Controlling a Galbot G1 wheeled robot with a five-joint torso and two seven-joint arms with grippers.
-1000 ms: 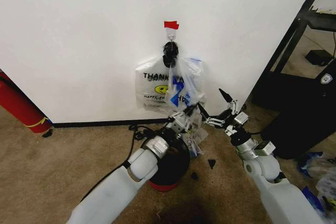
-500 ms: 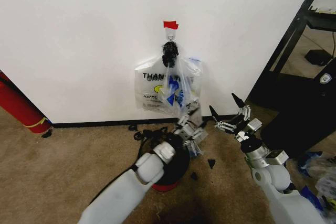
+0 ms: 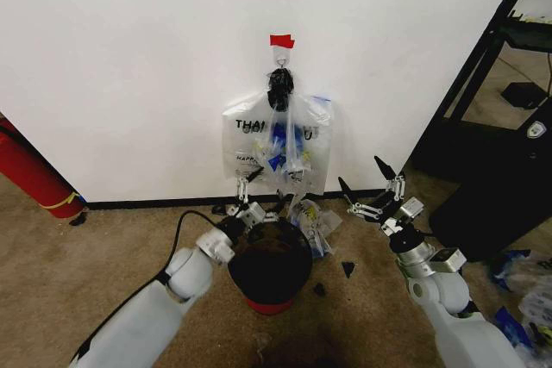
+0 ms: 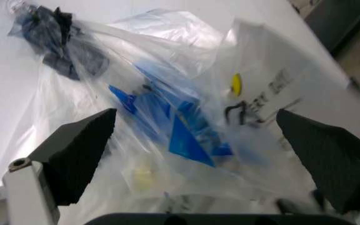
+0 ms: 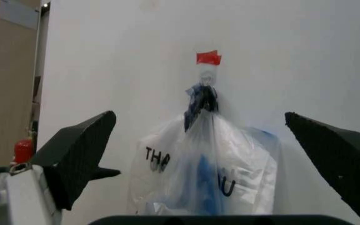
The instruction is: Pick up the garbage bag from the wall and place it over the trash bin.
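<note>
The garbage bag [image 3: 291, 142], see-through with blue patches, hangs from a small hook [image 3: 280, 59] under red tape [image 3: 281, 40] on the white wall [image 3: 138, 66], in front of a THANK YOU bag [image 3: 243, 146]. The black mesh trash bin [image 3: 269, 266] with a red base stands on the carpet below. My left gripper [image 3: 248, 196] is open at the bin's far rim, just below and left of the bags. Its wrist view faces the garbage bag [image 4: 180, 126] between spread fingers [image 4: 77, 157]. My right gripper [image 3: 369, 187] is open to the right of the bin, facing the bag [image 5: 208, 178].
A red extinguisher [image 3: 33, 174] leans at the left wall. A black cabinet [image 3: 496, 196] and shelf frame stand on the right. Crumpled plastic [image 3: 312, 220] lies beside the bin, with small dark scraps [image 3: 348, 269] on the carpet.
My left gripper has drawn back leftward and down from the garbage bag's lower part to the bin's rim. The bag has settled against the wall. The right gripper shifted slightly rightward.
</note>
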